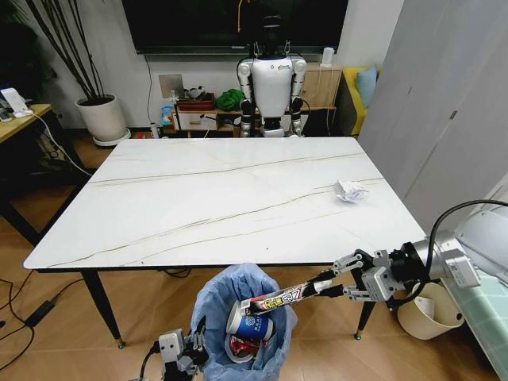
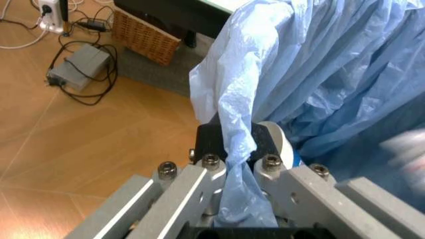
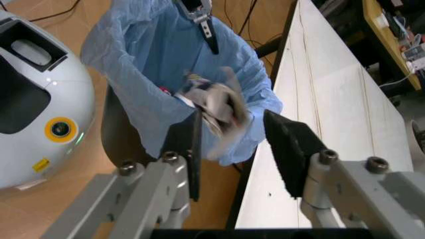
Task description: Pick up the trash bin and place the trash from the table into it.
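The trash bin (image 1: 238,290), lined with a crinkled light-blue bag (image 2: 319,64), hangs below the table's (image 1: 198,198) near edge. My left gripper (image 1: 190,343) (image 2: 236,147) is shut on its rim and bag. Inside lie a blue-and-white paper cup (image 1: 238,321) and a crushed red can (image 1: 242,348). My right gripper (image 1: 335,279) (image 3: 234,119) is over the bin's right side with its jaws apart. The long printed wrapper (image 1: 282,300) (image 3: 216,104) slants from its fingertips into the bin's mouth and looks blurred. Crumpled white paper (image 1: 351,190) lies on the table's right side.
A cream bin (image 1: 429,313) stands on the floor at the right, by the table leg. A white humanoid robot (image 1: 272,83) stands beyond the far edge. A wooden desk (image 1: 16,119) and plant pot (image 1: 103,119) are at the left. A wicker basket (image 2: 146,35) and cables lie on the floor.
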Controlling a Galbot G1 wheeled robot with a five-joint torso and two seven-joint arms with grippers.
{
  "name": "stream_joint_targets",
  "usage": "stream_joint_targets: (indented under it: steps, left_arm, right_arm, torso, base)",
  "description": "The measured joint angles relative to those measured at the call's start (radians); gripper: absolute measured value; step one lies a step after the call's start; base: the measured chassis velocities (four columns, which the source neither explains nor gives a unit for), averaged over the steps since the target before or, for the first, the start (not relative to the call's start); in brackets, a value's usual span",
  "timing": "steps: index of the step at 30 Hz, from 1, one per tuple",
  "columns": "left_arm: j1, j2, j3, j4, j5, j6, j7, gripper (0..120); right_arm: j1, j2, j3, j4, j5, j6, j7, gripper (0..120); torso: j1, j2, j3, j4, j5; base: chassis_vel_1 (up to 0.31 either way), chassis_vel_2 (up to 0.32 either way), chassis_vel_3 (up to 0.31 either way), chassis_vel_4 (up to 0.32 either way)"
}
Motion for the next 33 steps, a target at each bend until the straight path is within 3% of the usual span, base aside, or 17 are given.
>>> stream_joint_targets:
  steps: [11,14,17,21,33]
  left_arm:
    - [-0.005,-0.007,0.007,0.007,0.003,-0.001,0.006,0]
    - [-0.002,-0.008,0.008,0.006,0.004,-0.003,0.009,0]
    - [0.001,-0.008,0.011,0.001,0.005,-0.024,0.048,0]
    - [0.003,-0.009,0.016,-0.004,0.01,-0.032,0.065,0]
    - [0.01,-0.005,0.012,-0.002,0.003,-0.036,0.069,0]
  right_arm:
    - [-0.02,0.009,-0.003,0.003,0.013,0.001,0.018,73]
    - [-0.024,0.024,-0.005,-0.005,0.053,-0.016,0.059,83]
    - [-0.023,0.056,-0.015,-0.072,0.162,-0.061,0.186,98]
    - [-0.014,0.096,-0.015,-0.138,0.224,-0.084,0.271,100]
    - [-0.021,0.161,-0.03,-0.255,0.286,-0.123,0.359,100]
  torso:
    - [0.0,0.0,0.0,0.0,-0.0001]
    - [0.0,0.0,0.0,0.0,-0.0002]
    - [0.0,0.0,0.0,0.0001,-0.0001]
    - [0.0,0.0,0.0,-0.0001,0.0002]
    - [0.0,0.0,0.0,0.0,0.0]
  base:
    - [0.0,0.0,0.0,0.0]
    - [0.0,0.0,0.0,0.0]
    - [0.0,0.0,0.0,0.0]
    - [0.0,0.0,0.0,0.0]
    - [0.0,0.0,0.0,0.0]
